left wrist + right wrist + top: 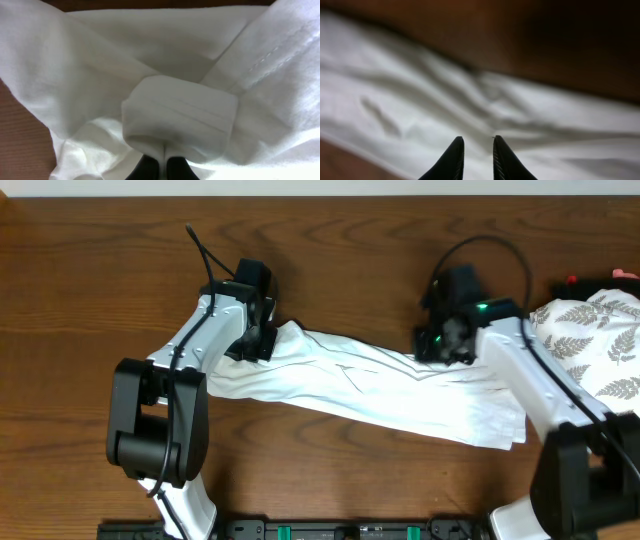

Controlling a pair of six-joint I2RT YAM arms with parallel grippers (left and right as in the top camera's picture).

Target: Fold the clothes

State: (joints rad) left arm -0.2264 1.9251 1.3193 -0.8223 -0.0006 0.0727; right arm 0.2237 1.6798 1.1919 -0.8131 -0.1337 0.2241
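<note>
Shirt (400,395), white and gathered into a long rumpled band, lies across the middle of the wooden table (90,250), running from about nine o'clock to four o'clock as seen from overhead. Its near edge sags toward my bases. At its nine o'clock end my left pincer (155,169) is fully closed on the cloth. A thick fold with a stitched hem wraps over my fingertips, and more white cloth fans out beyond it. At the band's far edge, toward two o'clock, my right pincer (478,160) is moving above the cloth with its tips a narrow slit apart. No cloth is caught between them. Farther out at three o'clock lies a fern-print cloth (600,340), just beside my right arm.
</note>
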